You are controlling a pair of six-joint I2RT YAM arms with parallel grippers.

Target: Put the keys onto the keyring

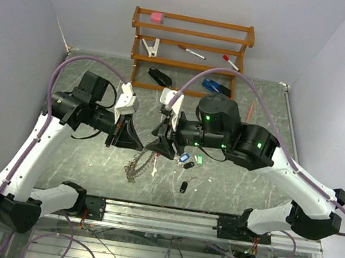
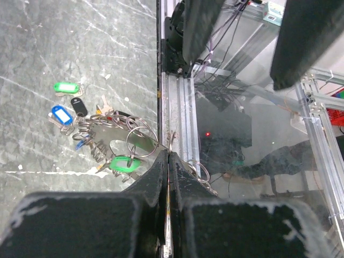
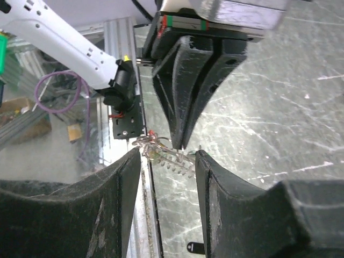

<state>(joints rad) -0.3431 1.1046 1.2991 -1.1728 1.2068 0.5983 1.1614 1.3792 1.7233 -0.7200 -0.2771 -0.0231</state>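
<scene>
My left gripper [image 1: 127, 137] is shut on the keyring [image 1: 139, 165], a silvery wire loop whose cluster of keys hangs well above the table. In the left wrist view the closed fingertips [image 2: 161, 161] pinch the thin wire, and the keyring [image 2: 119, 133] with a green tag spreads out beyond them. My right gripper [image 1: 160, 138] is open and empty, facing the left one, with the keyring [image 3: 163, 151] between its tips [image 3: 167, 161]. Loose keys lie on the table to the right: blue [image 1: 184, 158], green [image 1: 198, 161], black [image 1: 190, 165] and another black [image 1: 184, 186].
A wooden rack [image 1: 195, 21] stands at the back with a pink block, a white clip, red-capped pens, a black stapler and a blue object. An aluminium rail [image 1: 159, 216] runs along the near table edge.
</scene>
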